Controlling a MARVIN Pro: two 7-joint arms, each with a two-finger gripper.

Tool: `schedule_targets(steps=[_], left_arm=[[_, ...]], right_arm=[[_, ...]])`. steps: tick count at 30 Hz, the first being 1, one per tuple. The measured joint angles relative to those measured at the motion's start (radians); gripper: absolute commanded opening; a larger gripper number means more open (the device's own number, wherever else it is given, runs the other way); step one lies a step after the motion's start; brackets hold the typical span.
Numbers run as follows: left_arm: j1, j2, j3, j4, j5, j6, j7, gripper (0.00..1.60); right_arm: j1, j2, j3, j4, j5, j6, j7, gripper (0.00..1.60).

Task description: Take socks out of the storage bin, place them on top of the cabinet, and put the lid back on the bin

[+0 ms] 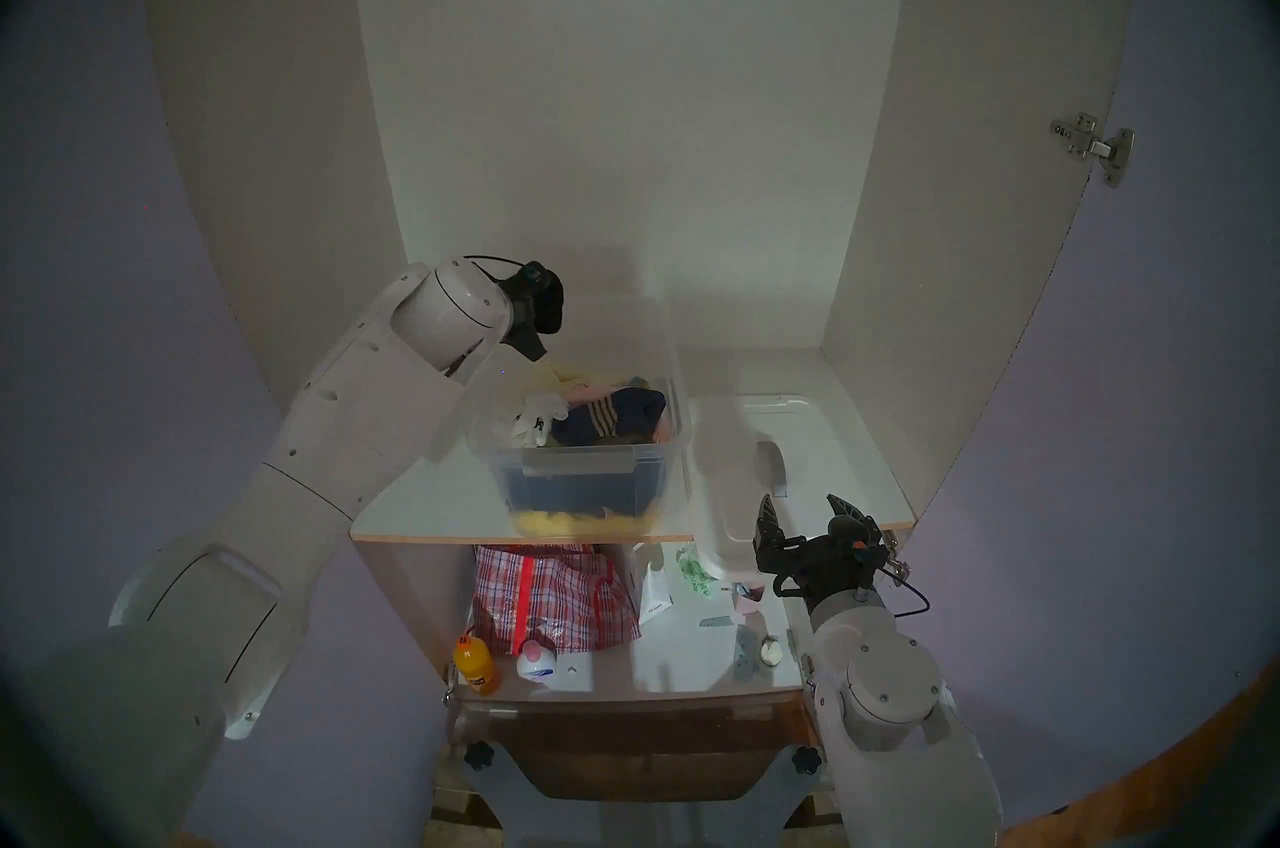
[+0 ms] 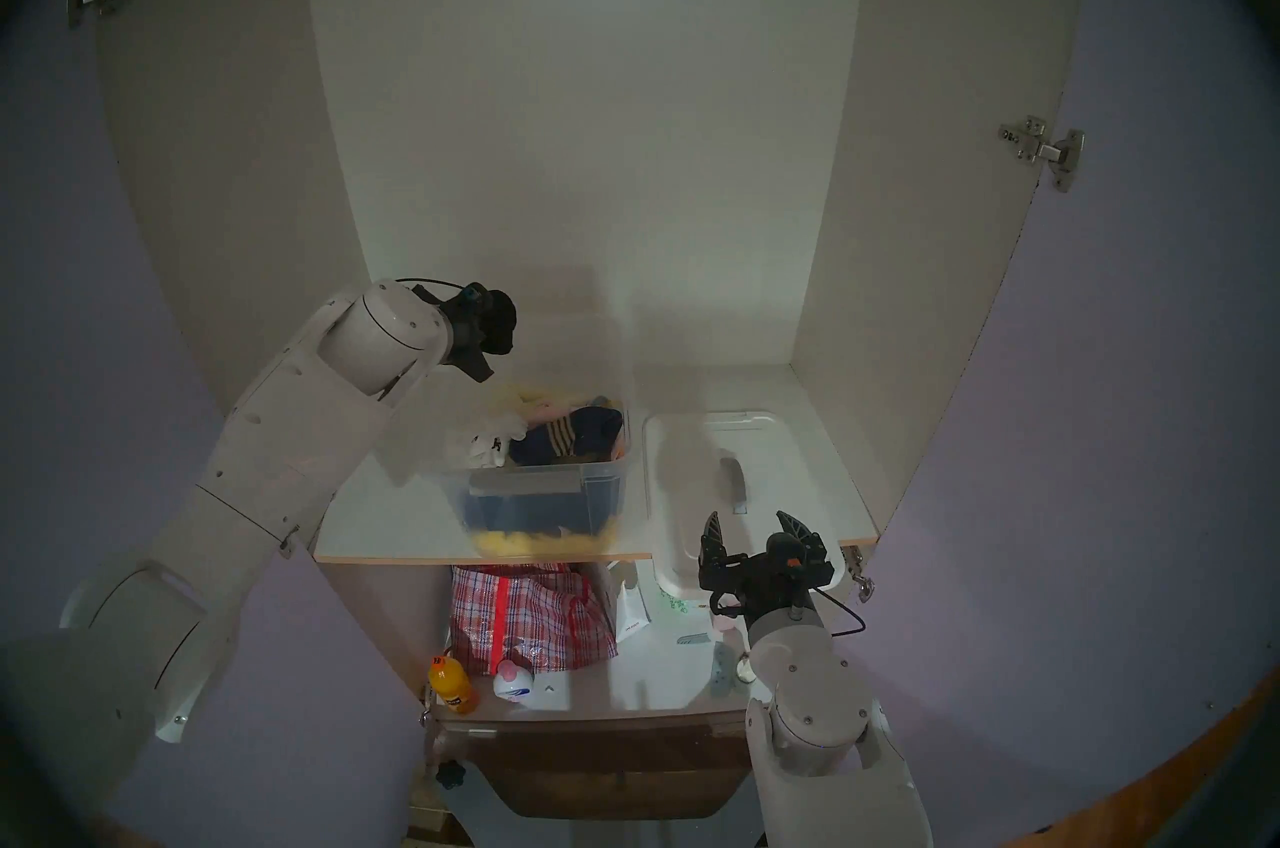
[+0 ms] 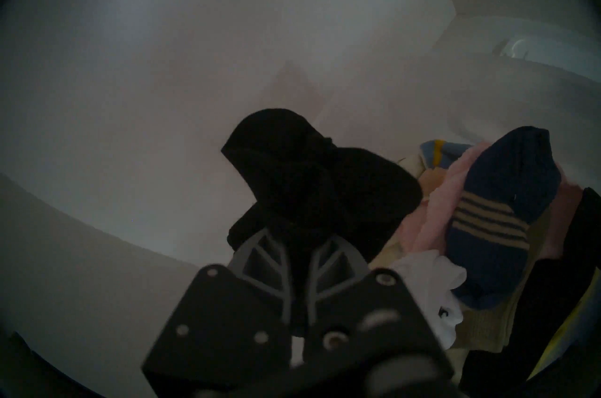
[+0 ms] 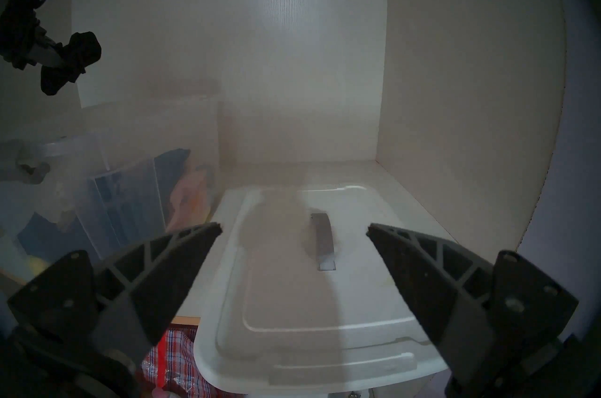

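Observation:
My left gripper [image 1: 539,318] is shut on the black socks [image 1: 551,302], holding them in the air above the back left corner of the clear storage bin [image 1: 651,465]. In the left wrist view the socks [image 3: 309,176] bulge out past the fingers [image 3: 260,254]. The open bin stands on the cabinet's white board [image 1: 429,514] and holds a navy striped sock [image 1: 609,413] and white socks [image 1: 533,418]. The white lid [image 1: 734,479] with its grey handle [image 4: 322,238] lies right of the bin, its front end past the board's edge. My right gripper [image 1: 803,507] is open and empty, just in front of the lid.
The cabinet's white back and side panels [image 1: 623,133] wall in the board. On the lower shelf are a plaid bag [image 1: 547,597], an orange bottle [image 1: 474,663], a white bottle [image 1: 537,663] and small items. A dark brown drawer unit [image 1: 644,749] stands below.

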Motion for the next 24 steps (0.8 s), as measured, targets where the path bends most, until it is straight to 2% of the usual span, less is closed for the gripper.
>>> schedule_targets(steps=[5,11,15,18,19,22,24], left_arm=[[0.002,0.006,-0.022,0.002,0.003,0.008,0.018,0.00],[-0.002,0.017,-0.007,0.031,0.037,0.062,0.038,0.00],[0.008,0.019,-0.029,0.066,0.048,0.085,0.086,0.00],[-0.014,0.039,0.016,0.109,0.092,0.120,0.094,0.00],[-0.017,0.040,0.019,0.124,0.098,0.125,0.097,0.11],[-0.037,0.049,0.065,0.172,0.112,0.148,0.079,0.24],[-0.054,0.045,0.097,0.217,0.118,0.161,0.066,0.19]], right_arm=[[0.000,0.000,0.000,0.000,0.000,0.000,0.000,1.60],[0.000,0.000,0.000,0.000,0.000,0.000,0.000,1.60],[0.000,0.000,0.000,0.000,0.000,0.000,0.000,1.60],[0.000,0.000,0.000,0.000,0.000,0.000,0.000,1.60],[0.000,0.000,0.000,0.000,0.000,0.000,0.000,1.60],[0.000,0.000,0.000,0.000,0.000,0.000,0.000,1.60],[0.000,0.000,0.000,0.000,0.000,0.000,0.000,1.60]])
